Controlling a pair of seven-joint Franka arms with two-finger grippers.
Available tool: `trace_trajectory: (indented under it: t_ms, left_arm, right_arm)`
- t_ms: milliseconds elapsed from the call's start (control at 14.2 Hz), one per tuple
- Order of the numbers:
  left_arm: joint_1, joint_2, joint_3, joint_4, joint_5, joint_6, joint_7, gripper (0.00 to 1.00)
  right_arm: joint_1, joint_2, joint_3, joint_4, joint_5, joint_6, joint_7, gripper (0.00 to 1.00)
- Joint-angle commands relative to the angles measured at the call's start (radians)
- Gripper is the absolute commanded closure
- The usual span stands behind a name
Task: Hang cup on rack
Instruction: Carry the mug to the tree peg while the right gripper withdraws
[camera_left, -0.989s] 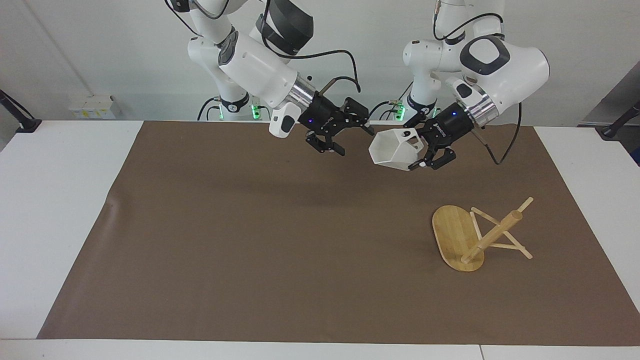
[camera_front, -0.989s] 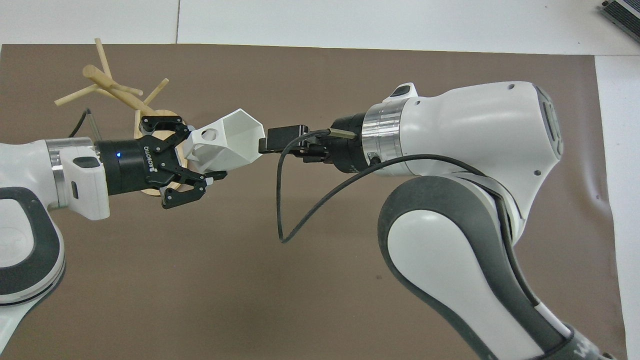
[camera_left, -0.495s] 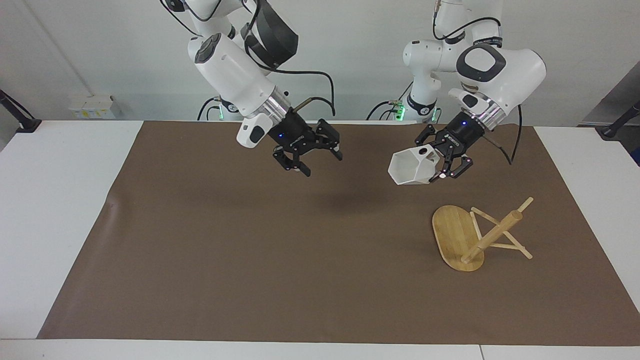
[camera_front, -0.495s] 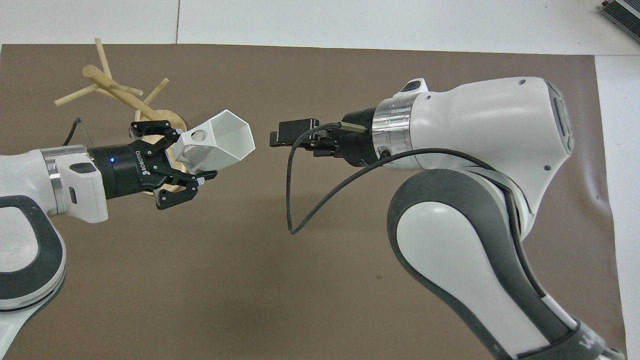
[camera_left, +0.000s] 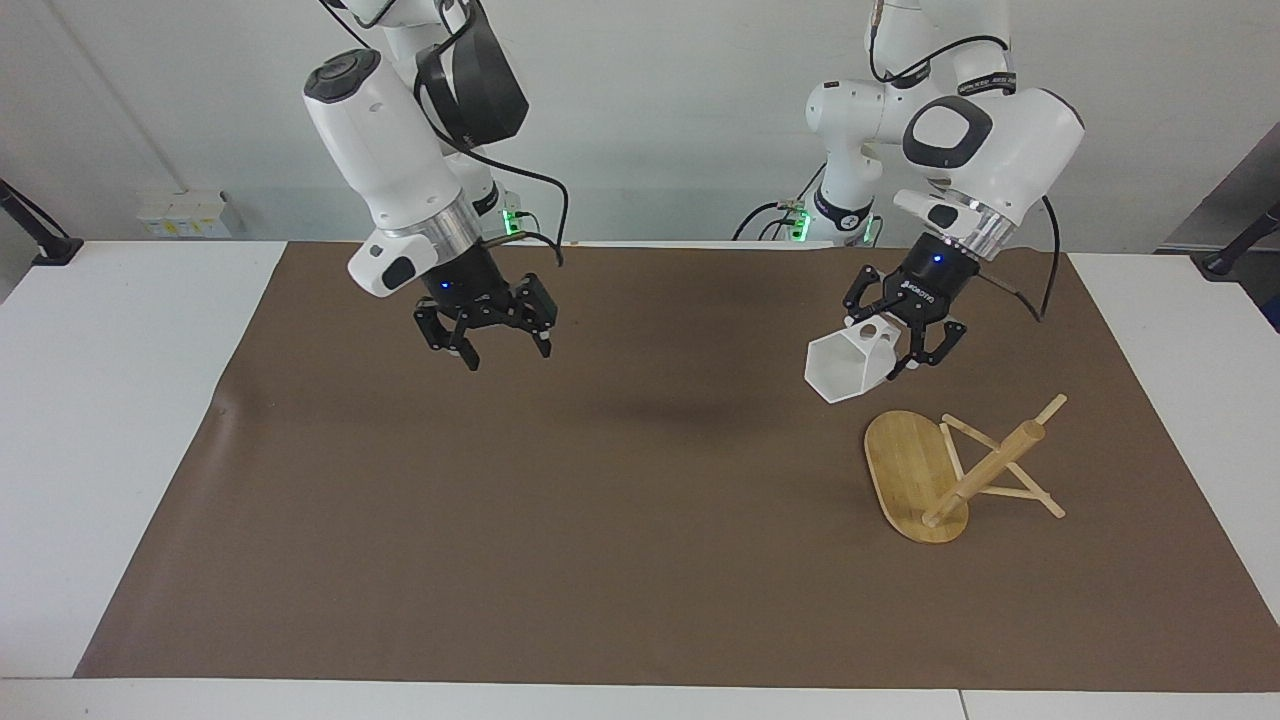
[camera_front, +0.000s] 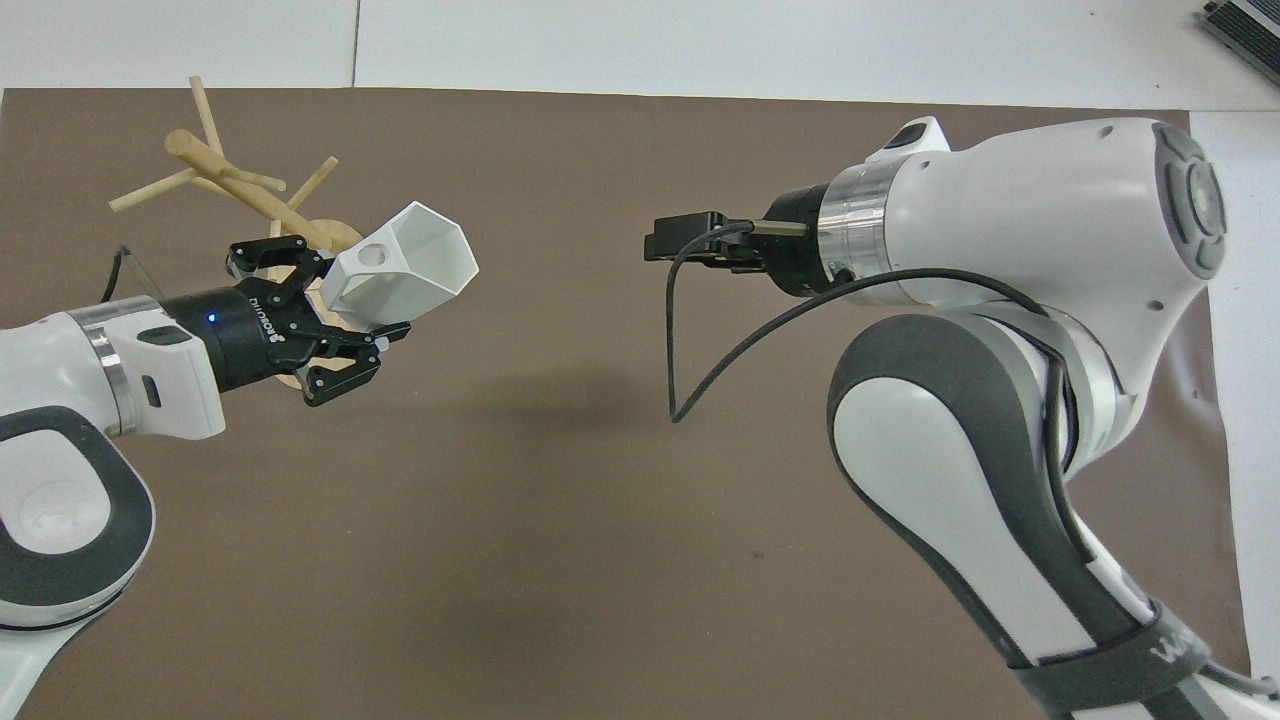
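Observation:
My left gripper (camera_left: 880, 345) is shut on the blocky handle of the white faceted cup (camera_left: 840, 370) and holds it in the air. The cup is tilted and its open rim points down toward the middle of the table. It hangs high over and to the side of the oval base of the bamboo rack (camera_left: 900, 465), without touching it. The rack's post (camera_left: 985, 475) slants toward the left arm's end of the table. In the overhead view the left gripper (camera_front: 350, 300) and the cup (camera_front: 415, 255) cover part of the rack (camera_front: 225, 175). My right gripper (camera_left: 505, 352) is open and empty over the mat; it also shows in the overhead view (camera_front: 665, 240).
A brown mat (camera_left: 600, 520) covers the white table (camera_left: 110, 420). The rack's thin pegs (camera_left: 1030, 490) stick out toward the left arm's end. A black cable (camera_front: 680, 340) loops from the right wrist.
The right gripper has drawn back from the cup toward the right arm's end of the table. The left gripper has carried the cup down and toward the rack.

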Motion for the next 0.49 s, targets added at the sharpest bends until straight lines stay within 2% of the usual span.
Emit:
trace_trajectory:
  t_ms: [0, 212, 424]
  left_arm:
    - [-0.007, 0.054, -0.002, -0.008, 0.022, 0.104, -0.029, 1.00]
    - [-0.012, 0.086, -0.002, -0.002, 0.022, 0.146, -0.061, 1.00]
    - [-0.009, 0.111, 0.002, 0.016, 0.024, 0.152, -0.064, 1.00]
  right_arm:
    - [-0.001, -0.035, -0.062, -0.012, -0.073, -0.047, 0.009, 0.00]
    - [-0.001, -0.052, -0.149, -0.012, -0.088, -0.085, 0.009, 0.00]
    - [-0.001, -0.065, -0.201, -0.005, -0.099, -0.142, 0.009, 0.00]
